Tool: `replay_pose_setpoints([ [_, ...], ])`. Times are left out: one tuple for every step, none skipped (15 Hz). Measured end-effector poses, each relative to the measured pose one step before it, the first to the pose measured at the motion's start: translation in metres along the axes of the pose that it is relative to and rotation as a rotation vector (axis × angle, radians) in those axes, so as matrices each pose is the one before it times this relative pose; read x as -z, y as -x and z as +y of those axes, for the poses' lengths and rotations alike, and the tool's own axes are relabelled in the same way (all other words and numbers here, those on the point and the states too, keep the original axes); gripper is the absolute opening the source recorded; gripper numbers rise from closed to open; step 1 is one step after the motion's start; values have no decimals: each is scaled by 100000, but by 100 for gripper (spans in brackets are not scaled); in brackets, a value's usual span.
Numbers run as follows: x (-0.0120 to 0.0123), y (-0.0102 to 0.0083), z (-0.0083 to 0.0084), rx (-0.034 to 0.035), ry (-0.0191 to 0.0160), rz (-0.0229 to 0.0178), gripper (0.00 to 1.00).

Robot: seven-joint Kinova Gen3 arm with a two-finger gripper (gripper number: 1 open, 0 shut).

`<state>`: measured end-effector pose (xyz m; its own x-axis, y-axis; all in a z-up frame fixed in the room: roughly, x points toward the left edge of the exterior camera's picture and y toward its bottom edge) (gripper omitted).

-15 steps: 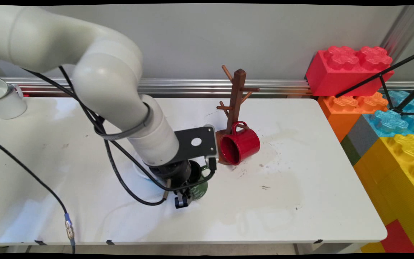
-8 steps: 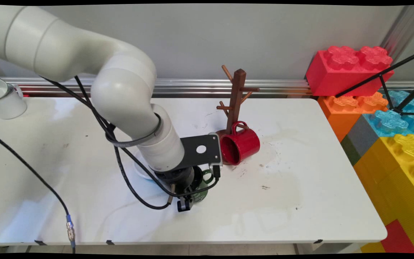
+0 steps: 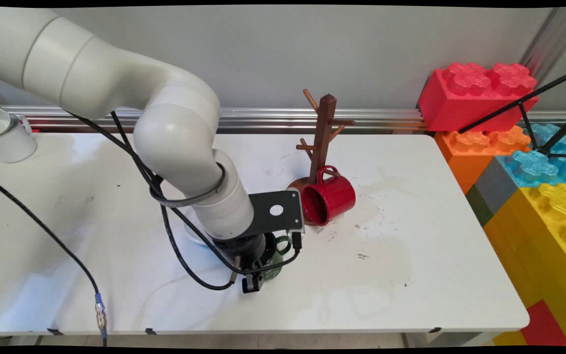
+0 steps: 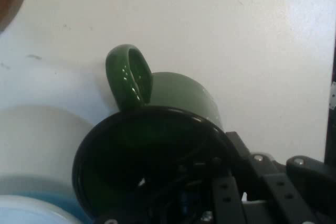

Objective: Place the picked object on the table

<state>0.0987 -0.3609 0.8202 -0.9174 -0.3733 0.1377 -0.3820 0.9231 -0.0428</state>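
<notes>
**Gripper lowers the green mug**

Over the last second the gripper [image 3: 251,284] has come lower. It now sits right on the green mug [image 3: 274,255]. The mug stands upright on the white table [image 3: 410,275], near the middle and slightly left, and it has come down with the gripper.

In the hand view the mug's dark mouth fills the lower part of the picture. Its handle [image 4: 129,74] points away from the camera, and the black linkage crowds its rim. We cannot tell whether the claw is apart or clamped on the mug, because the arm hides it in the main view.

Just behind and to the right, a red mug [image 3: 329,199] hangs by its handle from a low peg of a brown mug tree [image 3: 323,132]. The arm's black bracket is very close to that mug's mouth, so room is tight there. A white dish [image 3: 192,237] peeks out behind the arm on the left, close to the green mug.

Towards the near edge and to the right the table lies open. A white mug [image 3: 5,135] stands well apart at the far left. Big toy bricks [image 3: 509,147] line the right edge. Black cables [image 3: 42,236] hang across the left side.
</notes>
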Motion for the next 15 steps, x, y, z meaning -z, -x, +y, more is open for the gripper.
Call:
replay_pose_setpoints([
  [-109, -26, 6, 19, 41, -155, 0],
  [-62, -16, 7, -6, 25, -89, 0],
  [-92, -8, -11, 23, -9, -198, 0],
  [-92, -10, -15, -10, -23, -211, 0],
  [-67, 9, -24, 34, -67, -182, 0],
  [-77, 13, -26, 67, -14, -172, 0],
  [-42, 10, -13, 52, -8, -78, 0],
  [-59, 9, -26, 125, -20, -47, 0],
  [-32, 2, -19, 96, -5, -5, 0],
  [-58, -1, -27, 220, 3, 58, 0],
  [-38, -10, -14, 125, 12, 74, 0],
  [-58, 3, -26, 261, 29, 85, 0],
  [-41, 6, -26, 265, 16, 92, 0],
  [-72, 9, -32, 571, 55, 152, 0],
  [-46, -13, -33, 331, 37, 176, 0],
])
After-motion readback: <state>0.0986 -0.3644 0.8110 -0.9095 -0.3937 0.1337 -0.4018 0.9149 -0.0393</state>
